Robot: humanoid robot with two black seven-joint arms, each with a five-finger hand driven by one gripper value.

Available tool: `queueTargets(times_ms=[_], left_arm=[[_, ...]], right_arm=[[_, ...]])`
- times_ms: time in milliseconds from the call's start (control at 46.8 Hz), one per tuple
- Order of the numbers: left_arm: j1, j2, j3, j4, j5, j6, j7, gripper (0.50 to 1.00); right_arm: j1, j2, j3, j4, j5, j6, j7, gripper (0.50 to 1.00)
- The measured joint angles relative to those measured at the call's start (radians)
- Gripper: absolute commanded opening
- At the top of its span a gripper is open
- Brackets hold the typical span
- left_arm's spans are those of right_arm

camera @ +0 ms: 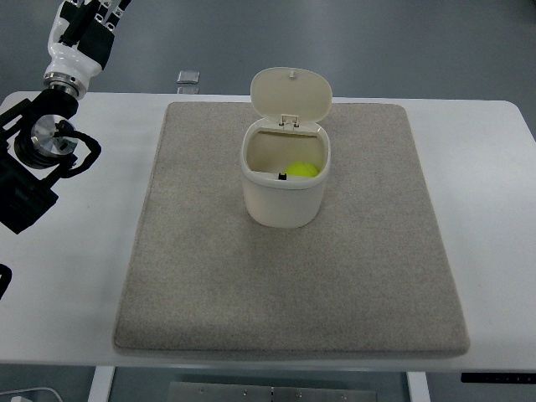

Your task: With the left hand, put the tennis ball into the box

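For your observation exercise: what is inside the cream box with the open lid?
A yellow-green tennis ball lies inside the box, partly showing; the front wall hides its lower part and the box floor.

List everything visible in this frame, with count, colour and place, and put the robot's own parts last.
table: one, white, fills most of the view
mat: one, grey-beige, lies flat on the middle of the table
box: one, cream, stands upright on the mat's far half, hinged lid flipped up at the back
tennis ball: one, yellow-green, inside the box
small flat object: one, grey, on the floor beyond the table's far edge; too small to identify
left arm: one, black and silver, over the table's left edge
left hand: one, white and black, raised at the top left corner, cropped, well clear of the box
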Motion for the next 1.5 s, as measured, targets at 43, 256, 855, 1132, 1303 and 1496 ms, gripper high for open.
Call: queueTargets(times_ms=[43, 256, 855, 1132, 1303, 1496], left_arm=[[0.000, -0.017, -0.001, 0.023, 0.000, -0.002, -0.001, 0.836], [-0.006, -0.056, -0.053, 0.078, 0.000, -0.003, -0.001, 0.842], [-0.008, -0.059, -0.055, 0.204, -0.009, -0.029, 0.000, 0.849], [-0.002, -0.056, -0.055, 0.208, -0.009, -0.025, 0.000, 0.849], [0.002, -0.056, -0.053, 0.225, -0.008, -0.024, 0.000, 0.849], [0.005, -0.057, -0.053, 0.226, -0.007, -0.020, 0.000, 0.849]], right_arm=[[0.000, 0.000, 0.000, 0.000, 0.000, 0.000, 0.000, 0.938], [0.000, 0.000, 0.000, 0.000, 0.000, 0.000, 0.000, 0.938], [0.000, 0.000, 0.000, 0.000, 0.000, 0.000, 0.000, 0.938], [0.000, 0.000, 0.000, 0.000, 0.000, 0.000, 0.000, 0.938], [0.000, 0.000, 0.000, 0.000, 0.000, 0.000, 0.000, 0.938], [0.000, 0.000, 0.000, 0.000, 0.000, 0.000, 0.000, 0.938]])
